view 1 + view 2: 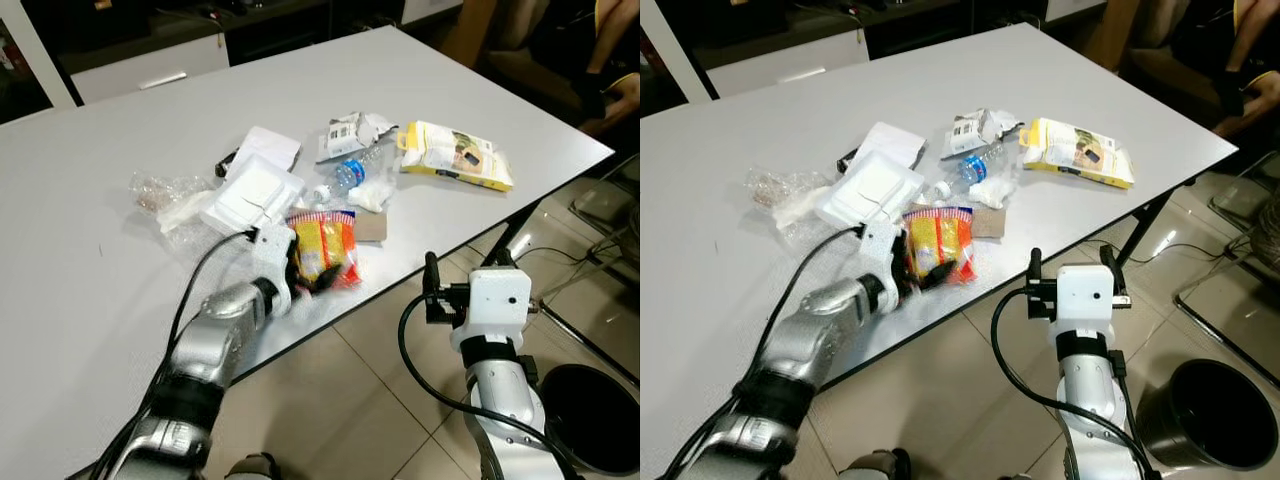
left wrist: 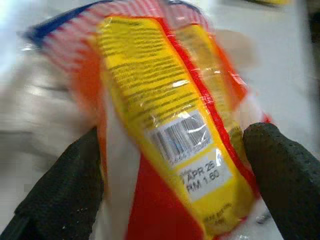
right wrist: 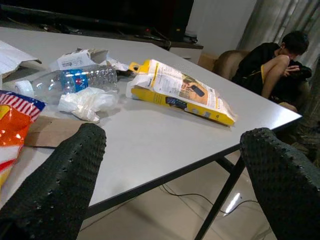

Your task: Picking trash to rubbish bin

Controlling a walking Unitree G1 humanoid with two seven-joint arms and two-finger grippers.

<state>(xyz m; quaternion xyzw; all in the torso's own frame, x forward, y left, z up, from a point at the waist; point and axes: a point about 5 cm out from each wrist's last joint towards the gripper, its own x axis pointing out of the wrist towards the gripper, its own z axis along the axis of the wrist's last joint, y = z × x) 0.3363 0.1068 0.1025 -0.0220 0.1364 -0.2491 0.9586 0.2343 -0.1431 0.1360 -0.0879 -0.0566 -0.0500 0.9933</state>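
Observation:
A red and yellow snack packet (image 1: pixel 325 250) lies on the white table (image 1: pixel 90 270) near its front edge. My left gripper (image 1: pixel 303 277) is open, and its black fingers (image 2: pixel 70 190) straddle the packet's near end (image 2: pixel 170 125), one at each side. My right gripper (image 1: pixel 467 265) hangs open and empty beyond the table edge, over the tiled floor, facing the trash pile. Further trash lies behind the packet: a plastic bottle (image 1: pixel 345 178), a crumpled tissue (image 3: pixel 85 102), a yellow bag (image 1: pixel 455 155) and a cardboard piece (image 1: pixel 372 228). A black rubbish bin (image 1: pixel 1210 415) stands on the floor at lower right.
White packaging (image 1: pixel 255 195), clear plastic wrap (image 1: pixel 160 190) and a torn box (image 1: pixel 350 132) lie around the pile. A table leg (image 1: pixel 515 235) and cables run near my right arm. A person (image 3: pixel 275 65) sits on a chair past the table's far right corner.

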